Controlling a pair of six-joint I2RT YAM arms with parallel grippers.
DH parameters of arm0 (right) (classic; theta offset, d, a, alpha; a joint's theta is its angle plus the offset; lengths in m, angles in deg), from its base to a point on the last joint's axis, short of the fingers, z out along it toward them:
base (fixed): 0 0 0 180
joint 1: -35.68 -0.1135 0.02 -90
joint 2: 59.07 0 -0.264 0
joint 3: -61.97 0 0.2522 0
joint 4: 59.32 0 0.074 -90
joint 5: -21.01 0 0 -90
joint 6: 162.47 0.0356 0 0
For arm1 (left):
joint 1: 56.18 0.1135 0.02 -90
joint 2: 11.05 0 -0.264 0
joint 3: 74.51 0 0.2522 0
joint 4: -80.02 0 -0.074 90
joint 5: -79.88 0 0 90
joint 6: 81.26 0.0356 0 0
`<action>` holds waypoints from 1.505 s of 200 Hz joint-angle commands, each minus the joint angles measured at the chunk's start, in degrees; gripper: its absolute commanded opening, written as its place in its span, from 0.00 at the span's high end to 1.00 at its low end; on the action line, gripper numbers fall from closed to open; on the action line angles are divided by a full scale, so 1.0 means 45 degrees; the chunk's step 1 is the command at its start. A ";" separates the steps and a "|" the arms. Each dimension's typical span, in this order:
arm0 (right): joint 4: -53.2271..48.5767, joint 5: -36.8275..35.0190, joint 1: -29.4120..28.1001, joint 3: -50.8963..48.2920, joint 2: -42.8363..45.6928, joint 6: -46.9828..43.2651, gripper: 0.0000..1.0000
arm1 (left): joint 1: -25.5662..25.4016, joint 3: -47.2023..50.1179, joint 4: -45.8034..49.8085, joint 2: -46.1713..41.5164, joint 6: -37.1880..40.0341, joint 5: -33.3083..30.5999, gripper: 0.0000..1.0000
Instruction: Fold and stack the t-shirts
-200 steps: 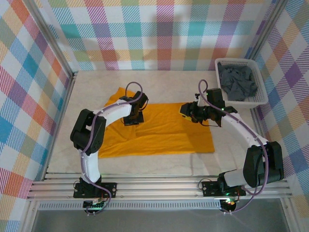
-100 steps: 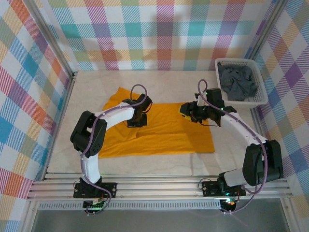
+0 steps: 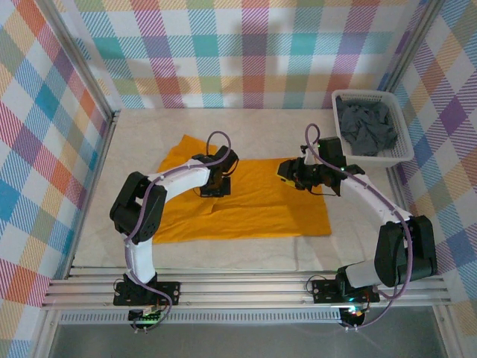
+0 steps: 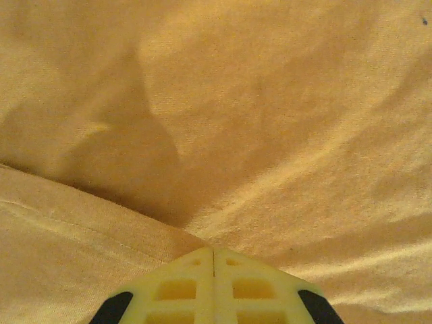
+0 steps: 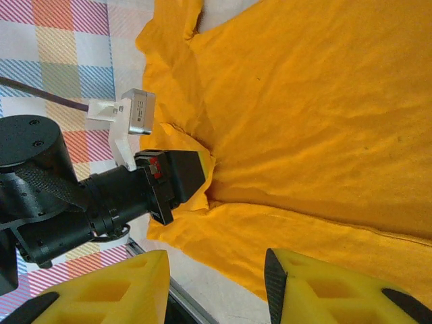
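Top view: the orange tee [image 3: 261, 205] is seen spread over the middle of the tabletop [image 3: 149, 134], with a sleeve pointing to 10 o'clock. The left hand [image 3: 213, 188] is set down on the cloth, at 10 o'clock from the tee's middle. The right hand [image 3: 286, 173] is placed over the tee's edge at 2 o'clock. The grey tees [image 3: 365, 127] are heaped, unfolded, in the basket [image 3: 402, 153] at 2 o'clock on the tabletop.

Left wrist view: the fingers [image 4: 175, 290] are pressed together. A ridge of orange cloth is drawn up to their tips with creases fanning out from it, so a pinch of the tee is judged to be held.

Right wrist view: the fingers [image 5: 317, 283] are spread, and nothing is held between them. At 9 o'clock the left hand is seen with cloth puckered round its tip.

The task is judged to be at an early stage. At most one fold of the orange tee is under way. No finished fold or stack is seen, and the grey tees are yet to be taken out, folded and stacked.
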 commanded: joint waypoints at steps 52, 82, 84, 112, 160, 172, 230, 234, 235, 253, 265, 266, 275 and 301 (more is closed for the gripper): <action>0.0091 0.0128 -0.0053 -0.0028 -0.0415 0.0108 0.57 | -0.0228 0.0072 -0.0275 -0.0172 0.0672 0.0220 1.00; 0.0086 0.0127 -0.0056 0.0031 -0.0553 0.0134 0.57 | -0.0318 0.0088 -0.0260 -0.0040 0.1091 0.0376 1.00; 0.0076 0.0121 -0.0058 0.0032 -0.0570 0.0135 0.57 | -0.0327 0.0078 -0.0256 -0.0031 0.1123 0.0373 1.00; 0.0060 0.0103 -0.0058 0.0071 -0.0634 0.0124 0.57 | -0.0433 0.0191 -0.0255 0.0099 0.1448 0.0416 1.00; -0.0083 0.0170 -0.0058 0.0148 -0.0731 0.0052 0.55 | -0.0491 -0.0012 0.0055 -0.0062 0.1258 -0.0597 0.62; -0.0133 0.0165 -0.0058 0.0205 -0.0751 -0.0009 0.55 | -0.0435 -0.0119 0.0057 -0.0484 0.0916 -0.0887 0.56; -0.1412 -0.0909 -0.0039 0.1786 -0.1722 -0.0489 0.55 | 0.2140 -0.2567 0.1042 -0.1181 -0.1812 -0.0262 0.55; -0.1581 -0.1139 -0.0039 0.2068 -0.1892 -0.0526 0.55 | 0.2403 -0.2789 0.0994 -0.1061 -0.1879 -0.0189 0.55; -0.1617 -0.1216 -0.0039 0.2134 -0.1946 -0.0524 0.55 | 0.2459 -0.2861 0.0975 -0.1027 -0.1906 -0.0188 0.55; -0.2301 -0.2149 -0.0039 0.3514 -0.2877 -0.0756 0.54 | 0.3473 -0.3942 0.0533 -0.0211 -0.1853 -0.0110 0.58; -0.2423 -0.2521 -0.0039 0.4357 -0.3567 -0.1004 0.54 | 0.3947 -0.4844 0.0418 0.0566 -0.1614 -0.0423 0.62; -0.2418 -0.2532 -0.0029 0.4441 -0.3614 -0.1027 0.54 | 0.3983 -0.4904 0.0384 0.0627 -0.1588 -0.0442 0.63; -0.2354 -0.2640 -0.0009 0.4994 -0.4133 -0.1162 0.54 | 0.4359 -0.5458 0.0153 0.1215 -0.1456 -0.0384 0.65; -0.2358 -0.2445 0.0266 0.6614 -0.5617 -0.1318 0.53 | 0.5350 -0.6918 -0.0295 0.2815 -0.1547 -0.0435 0.65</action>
